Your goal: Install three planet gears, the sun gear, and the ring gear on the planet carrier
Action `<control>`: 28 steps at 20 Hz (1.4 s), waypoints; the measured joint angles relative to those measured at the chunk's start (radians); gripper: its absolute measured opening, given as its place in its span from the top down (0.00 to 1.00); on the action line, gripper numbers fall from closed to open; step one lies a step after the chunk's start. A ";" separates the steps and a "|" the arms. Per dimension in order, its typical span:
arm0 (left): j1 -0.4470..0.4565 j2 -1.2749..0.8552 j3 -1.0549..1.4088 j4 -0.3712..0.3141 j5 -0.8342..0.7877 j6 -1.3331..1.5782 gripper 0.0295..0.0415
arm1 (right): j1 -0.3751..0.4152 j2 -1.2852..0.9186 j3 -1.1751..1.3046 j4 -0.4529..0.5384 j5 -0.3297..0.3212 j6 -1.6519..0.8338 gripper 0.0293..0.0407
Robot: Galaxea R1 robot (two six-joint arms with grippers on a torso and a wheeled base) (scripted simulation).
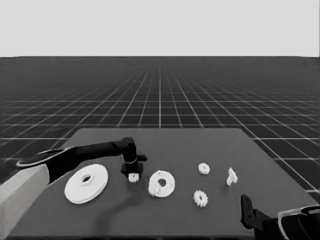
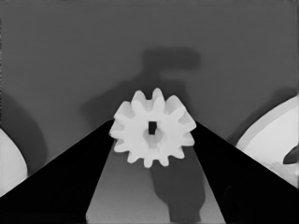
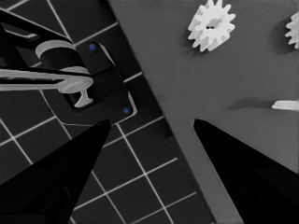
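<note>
My left gripper (image 1: 133,174) hangs between the two round parts, shut on a small toothed planet gear (image 1: 133,177). The left wrist view shows both fingertips pressed on that gear (image 2: 153,128), whose shadow falls on the table beneath it. The larger round part (image 1: 86,183), the ring gear, lies flat to its left. The smaller round part (image 1: 162,183), the planet carrier, lies to its right; its near-left side looks lumpy and I cannot tell what sits there. Two more gears (image 1: 203,168) (image 1: 200,198) lie farther right. My right gripper (image 1: 245,202) waits open at the lower right corner.
A thin white piece (image 1: 231,176) lies near the table's right side. The right wrist view shows a gear (image 3: 211,25), another gear at the edge (image 3: 293,30), the thin white piece (image 3: 285,105), the table's edge and dark machinery (image 3: 88,84) over the floor grid.
</note>
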 joint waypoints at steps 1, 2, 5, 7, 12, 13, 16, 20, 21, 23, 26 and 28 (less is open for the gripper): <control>0.000 0.000 0.000 0.000 0.000 0.000 0.86 | 0.000 0.000 0.000 0.000 0.000 0.000 0.19; 0.000 0.000 0.000 0.000 0.000 0.000 0.86 | 0.000 0.000 0.000 0.000 0.000 0.000 0.19; -0.062 -0.030 0.083 -0.059 0.048 -0.041 0.86 | 0.000 0.000 0.000 0.000 0.000 0.000 0.19; -0.149 -0.046 0.133 -0.127 0.083 -0.066 0.86 | 0.000 0.000 0.000 0.000 0.000 0.000 0.19; -0.188 -0.049 0.143 -0.165 0.097 -0.071 0.86 | 0.000 0.000 0.000 0.000 0.000 0.000 0.19; -0.189 -0.049 0.143 -0.166 0.097 -0.071 0.86 | 0.000 0.000 0.000 0.000 0.000 0.000 0.19; -0.196 0.193 -0.058 -0.169 0.108 -0.121 0.86 | 0.000 0.000 0.000 0.000 0.000 0.000 0.19; -0.198 0.341 -0.232 -0.174 0.103 -0.085 0.86 | 0.000 0.000 0.000 0.000 0.000 0.000 0.19; -0.198 0.349 -0.245 -0.174 0.102 -0.081 0.86 | 0.000 0.000 0.000 0.000 0.000 0.000 0.19; -0.198 0.357 -0.257 -0.174 0.102 -0.078 0.86 | 0.000 0.000 0.000 0.000 0.000 0.000 0.19; -0.103 0.381 -0.329 -0.089 0.059 -0.038 0.86 | 0.000 0.000 0.000 0.000 0.000 0.000 0.19; -0.069 0.394 -0.368 -0.063 0.039 -0.017 0.86 | 0.000 0.000 0.000 0.000 0.000 0.000 0.19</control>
